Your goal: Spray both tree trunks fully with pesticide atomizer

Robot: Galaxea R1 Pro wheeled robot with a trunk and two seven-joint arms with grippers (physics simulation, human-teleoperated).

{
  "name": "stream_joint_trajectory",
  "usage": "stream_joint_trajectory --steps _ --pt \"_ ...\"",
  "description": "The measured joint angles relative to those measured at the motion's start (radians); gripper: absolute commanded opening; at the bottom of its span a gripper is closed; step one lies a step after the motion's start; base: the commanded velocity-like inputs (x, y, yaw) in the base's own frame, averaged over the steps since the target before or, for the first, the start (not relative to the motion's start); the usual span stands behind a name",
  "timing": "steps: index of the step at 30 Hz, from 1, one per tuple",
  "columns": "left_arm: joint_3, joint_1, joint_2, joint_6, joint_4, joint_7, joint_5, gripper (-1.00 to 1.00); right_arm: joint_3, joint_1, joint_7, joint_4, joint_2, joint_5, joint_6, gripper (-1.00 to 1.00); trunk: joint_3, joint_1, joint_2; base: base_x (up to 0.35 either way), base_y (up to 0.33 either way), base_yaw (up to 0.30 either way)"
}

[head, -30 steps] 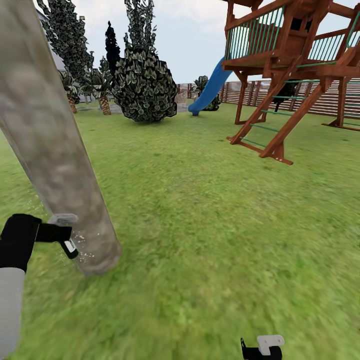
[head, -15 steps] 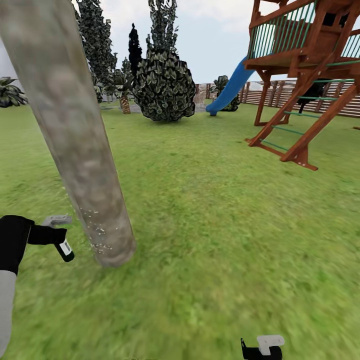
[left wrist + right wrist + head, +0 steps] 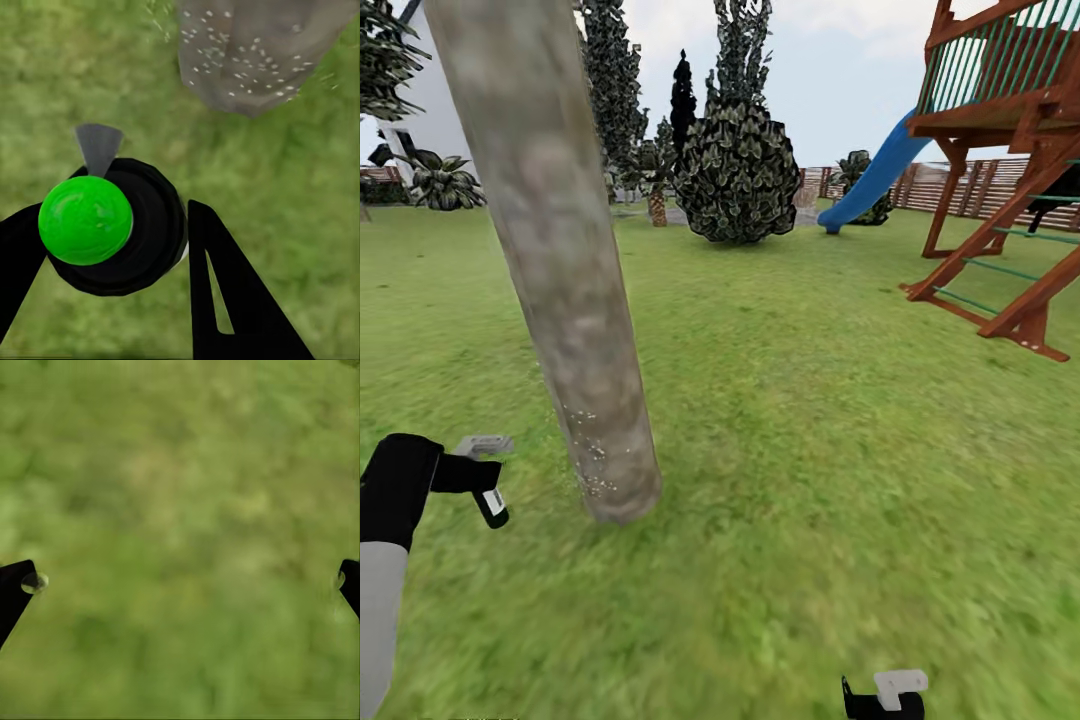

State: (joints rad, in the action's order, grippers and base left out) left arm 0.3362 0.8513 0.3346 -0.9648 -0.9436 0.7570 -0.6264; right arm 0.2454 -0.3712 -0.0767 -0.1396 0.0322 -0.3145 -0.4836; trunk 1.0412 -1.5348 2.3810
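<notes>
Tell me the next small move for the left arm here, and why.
Probably raise the left tool and spray higher: it holds the pesticide atomizer, and whitish speckles cover only the base of the tree trunk; the bark above looks bare.

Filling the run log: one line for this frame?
left gripper: holds pesticide atomizer | tree trunk: base speckled | right gripper: open, over grass
</notes>
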Motion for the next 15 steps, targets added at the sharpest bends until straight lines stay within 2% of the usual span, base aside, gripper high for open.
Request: stream_joint_trajectory --steps 15 --pt "0.001 0.000 0.001 0.000 0.002 -0.002 -0.001 -1.00 0.000 0.000 0.000 -0.001 0.000 0.000 0.000 1.00 0.000 0.000 0.000 0.123 -0.253 0.262"
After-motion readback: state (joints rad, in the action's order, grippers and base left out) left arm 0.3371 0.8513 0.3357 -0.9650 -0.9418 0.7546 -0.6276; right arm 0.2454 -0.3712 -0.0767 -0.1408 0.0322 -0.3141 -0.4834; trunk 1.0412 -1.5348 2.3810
